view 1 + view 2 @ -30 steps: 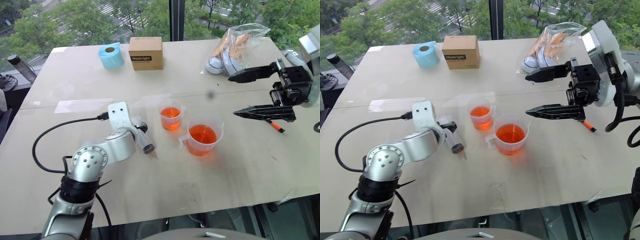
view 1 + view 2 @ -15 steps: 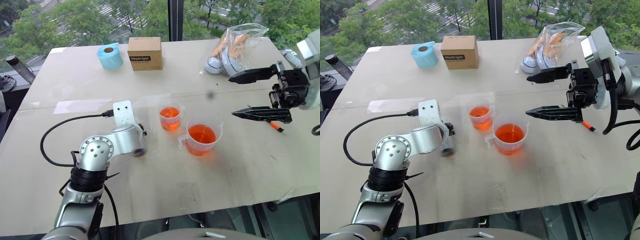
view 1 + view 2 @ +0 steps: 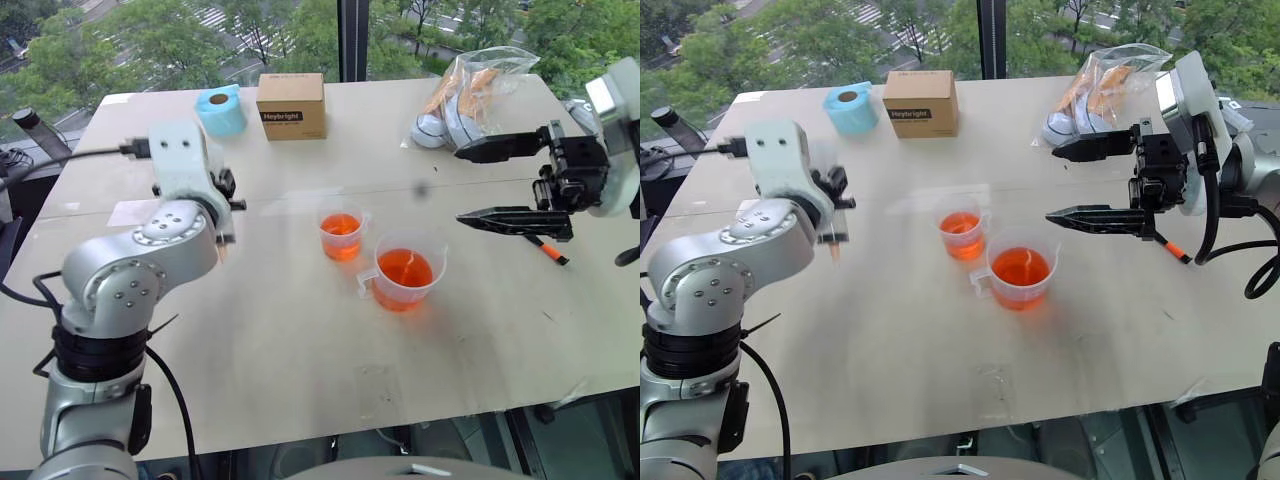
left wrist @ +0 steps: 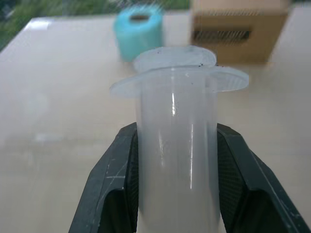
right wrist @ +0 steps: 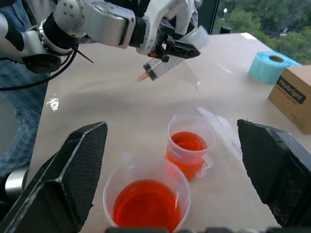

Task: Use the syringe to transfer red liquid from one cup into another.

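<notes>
Syringe sits pinched by its barrel in my left gripper, lifted clear of the table, nozzle tilted down, well left of both cups. Small cup and measuring cup each hold red liquid. Right gripper hangs spread wide, holding nothing. Step in hand, as I judge: carry. Next I need the nozzle brought over one cup and dipped.

2 cups mid-table, box behind, bag right
</notes>
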`<state>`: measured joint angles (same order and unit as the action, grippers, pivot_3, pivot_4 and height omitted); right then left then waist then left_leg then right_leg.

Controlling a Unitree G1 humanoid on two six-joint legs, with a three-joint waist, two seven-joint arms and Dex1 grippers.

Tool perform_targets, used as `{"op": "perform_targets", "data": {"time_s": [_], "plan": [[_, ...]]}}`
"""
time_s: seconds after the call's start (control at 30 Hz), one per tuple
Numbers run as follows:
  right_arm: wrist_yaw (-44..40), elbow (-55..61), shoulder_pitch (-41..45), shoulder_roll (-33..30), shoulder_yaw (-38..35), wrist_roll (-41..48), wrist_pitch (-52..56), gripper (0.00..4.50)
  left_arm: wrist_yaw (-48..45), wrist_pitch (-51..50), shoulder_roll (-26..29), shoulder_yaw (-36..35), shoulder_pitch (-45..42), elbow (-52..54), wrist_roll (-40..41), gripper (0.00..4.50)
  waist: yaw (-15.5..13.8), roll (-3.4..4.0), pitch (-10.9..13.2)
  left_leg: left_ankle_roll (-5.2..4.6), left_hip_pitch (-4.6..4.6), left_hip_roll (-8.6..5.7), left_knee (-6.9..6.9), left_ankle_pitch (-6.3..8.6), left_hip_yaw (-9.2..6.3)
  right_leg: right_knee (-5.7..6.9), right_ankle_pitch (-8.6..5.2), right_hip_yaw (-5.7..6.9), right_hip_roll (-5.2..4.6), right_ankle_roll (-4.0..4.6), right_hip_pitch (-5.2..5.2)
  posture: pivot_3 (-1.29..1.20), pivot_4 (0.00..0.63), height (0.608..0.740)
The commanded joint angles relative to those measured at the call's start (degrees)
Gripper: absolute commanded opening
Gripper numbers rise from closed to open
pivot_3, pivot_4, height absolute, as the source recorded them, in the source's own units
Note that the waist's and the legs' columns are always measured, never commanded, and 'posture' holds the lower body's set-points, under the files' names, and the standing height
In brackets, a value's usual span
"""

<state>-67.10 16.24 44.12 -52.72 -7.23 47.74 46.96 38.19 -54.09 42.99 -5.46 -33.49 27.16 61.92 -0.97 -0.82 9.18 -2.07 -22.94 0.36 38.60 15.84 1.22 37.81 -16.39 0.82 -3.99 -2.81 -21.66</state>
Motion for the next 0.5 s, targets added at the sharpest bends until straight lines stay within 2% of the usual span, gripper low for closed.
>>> {"op": "perform_targets", "data": {"time_s": [0.03,0.2,0.33,0.5], "plan": [[2.5,-1.0,2.4,0.8,-2.4,1.8,0.7,4.50,-16.7,10.3,-3.1,-1.2,-5.3,5.6,-3.4,1.41,-0.1,-0.07,0.0,0.00,-0.02,-0.01,0.02,0.00,-0.01,-0.01,0.00,0.01,-0.01,0.00,0.01,0.00,0.150,0.740],[6.1,-1.0,1.0,1.5,-6.0,4.9,2.5,4.50,-35.8,20.7,-13.6,3.6,-7.6,6.1,-5.8,1.41,0.1,-0.09,0.0,-0.01,-0.09,-0.03,-0.01,0.01,-0.02,-0.12,0.01,0.01,-0.05,-0.01,0.00,0.00,0.150,0.740],[10.7,1.5,-4.0,0.8,-13.4,9.4,4.6,4.50,-51.4,28.6,-23.9,7.1,-6.4,0.9,-6.6,1.41,0.1,-0.10,0.0,-0.02,-0.10,0.00,-0.04,0.01,-0.02,-0.09,0.01,0.03,-0.03,-0.01,-0.01,0.00,0.150,0.740],[13.6,3.3,-9.2,-2.0,-19.8,11.8,6.1,4.50,-63.4,33.2,-28.4,10.1,-5.3,-5.1,-12.1,1.41,0.3,-0.10,0.0,-0.05,-0.06,0.00,0.00,0.01,0.04,0.01,0.01,-0.04,0.05,-0.01,-0.02,0.00,0.150,0.740]]}}
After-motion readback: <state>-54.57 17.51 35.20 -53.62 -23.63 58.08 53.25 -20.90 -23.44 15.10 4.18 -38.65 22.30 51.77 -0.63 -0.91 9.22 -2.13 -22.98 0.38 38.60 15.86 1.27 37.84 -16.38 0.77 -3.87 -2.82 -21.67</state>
